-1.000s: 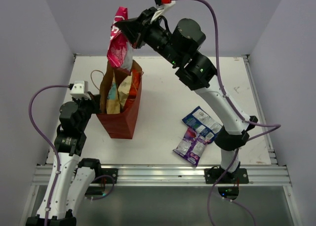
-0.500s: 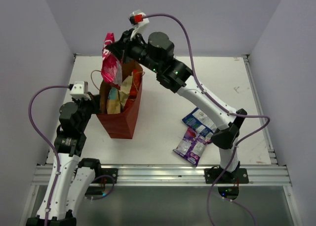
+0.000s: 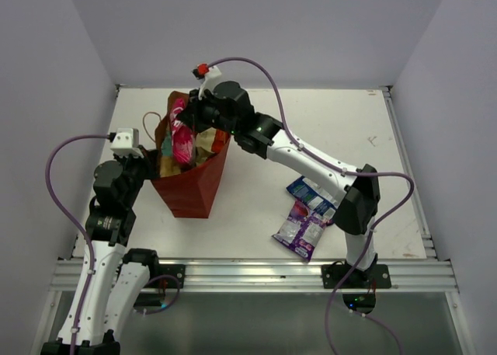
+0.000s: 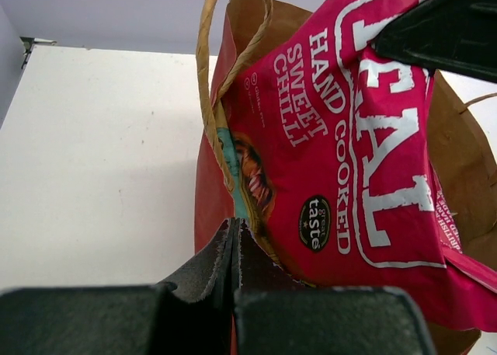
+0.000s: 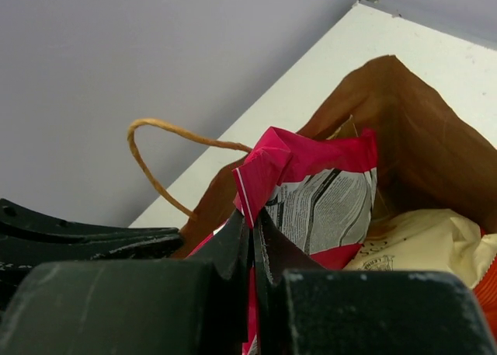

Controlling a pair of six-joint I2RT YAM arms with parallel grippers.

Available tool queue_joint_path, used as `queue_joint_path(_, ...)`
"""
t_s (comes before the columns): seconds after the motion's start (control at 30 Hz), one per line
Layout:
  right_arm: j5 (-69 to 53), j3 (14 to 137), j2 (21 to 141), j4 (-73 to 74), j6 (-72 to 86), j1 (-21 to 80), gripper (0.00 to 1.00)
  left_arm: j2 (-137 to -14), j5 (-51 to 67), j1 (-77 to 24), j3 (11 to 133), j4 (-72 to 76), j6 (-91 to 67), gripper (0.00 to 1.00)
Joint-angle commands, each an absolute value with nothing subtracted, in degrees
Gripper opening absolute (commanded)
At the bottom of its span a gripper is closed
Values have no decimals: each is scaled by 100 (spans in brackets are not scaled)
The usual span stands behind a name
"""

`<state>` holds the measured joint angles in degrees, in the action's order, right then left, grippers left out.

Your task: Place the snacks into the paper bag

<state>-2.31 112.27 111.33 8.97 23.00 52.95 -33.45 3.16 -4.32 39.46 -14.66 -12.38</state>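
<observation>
White tabletop (image 3: 264,137) enclosed by pale lavender walls, seen from above in the top view. The paper bag (image 3: 189,192) stood upright left of centre in that view, red outside and brown kraft inside, its mouth open upward.

The left gripper (image 4: 235,234) sat at the bag's left side in the top view. Its fingers were pressed together on the bag's rim just below the base of a cord handle (image 4: 213,75), and the left wrist view showed no gap between them.

The right gripper (image 5: 252,224) reached in from the upper centre of the top view and sat over the bag's mouth. Its fingers were clamped on the crumpled upper edge of the pink-magenta packet (image 3: 182,141).

That packet hung upright in the mouth of the bag, its lower part hidden within. Its top stood above the rim. White lettering on its face filled the right half of the left wrist view.

A pale cream packet (image 5: 419,246) lay inside the bag just beside the pink one, at the lower right of the right wrist view.

The blue-white packet (image 3: 314,188) and the purple-silver packet (image 3: 301,229) lay flat on the table, touching each other. They were at the lower right of centre in the top view, well apart from the bag.
</observation>
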Motion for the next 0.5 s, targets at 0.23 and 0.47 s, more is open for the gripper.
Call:
queue_joint_path(0.23,69,10925,11030,1915,2276,5554,0,-3296,352,-492,3946,-1239,-1142,0)
queue_joint_path(0.47,-193,10916,10690,1567,1645,5713,82,-3305,378,-501,3938,-1239,-1143,0)
